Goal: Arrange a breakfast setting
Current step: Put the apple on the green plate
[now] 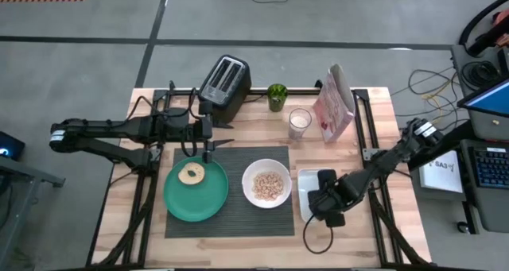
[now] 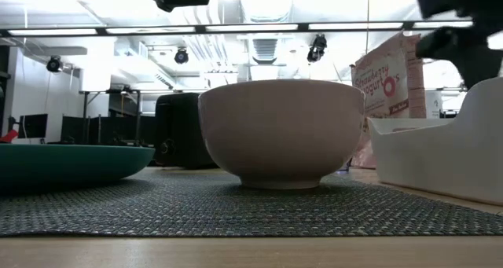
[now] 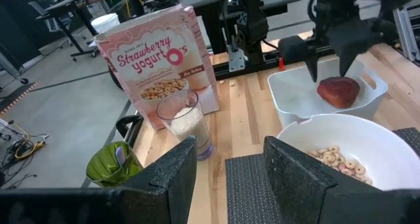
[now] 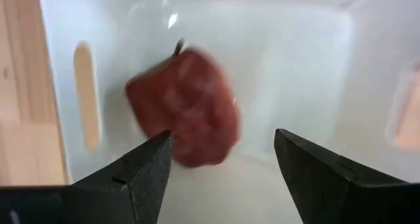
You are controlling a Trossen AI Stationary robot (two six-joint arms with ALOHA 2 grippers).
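Observation:
A dark ribbed placemat (image 1: 238, 156) holds a round green plate (image 1: 196, 199) with a bagel (image 1: 192, 174) on it, and a white bowl (image 1: 266, 183) of cereal rings. A white rectangular dish (image 1: 304, 180) stands to the right of the mat, with a red apple-like fruit (image 4: 187, 109) lying on its floor. My right gripper (image 4: 223, 145) is open just above the fruit, one finger on either side. My left gripper (image 3: 230, 165) is open and empty above the mat's far edge (image 1: 208, 148). The black toaster (image 1: 224, 84), milk glass (image 1: 300, 122) and pink cereal box (image 1: 334, 104) stand along the far edge.
A green cup (image 1: 277, 96) stands between the toaster and the glass. Black frame rails (image 1: 374, 156) run along the table's sides. Bare wood lies in front of the mat (image 1: 238, 247) and at the table's left (image 1: 147, 215).

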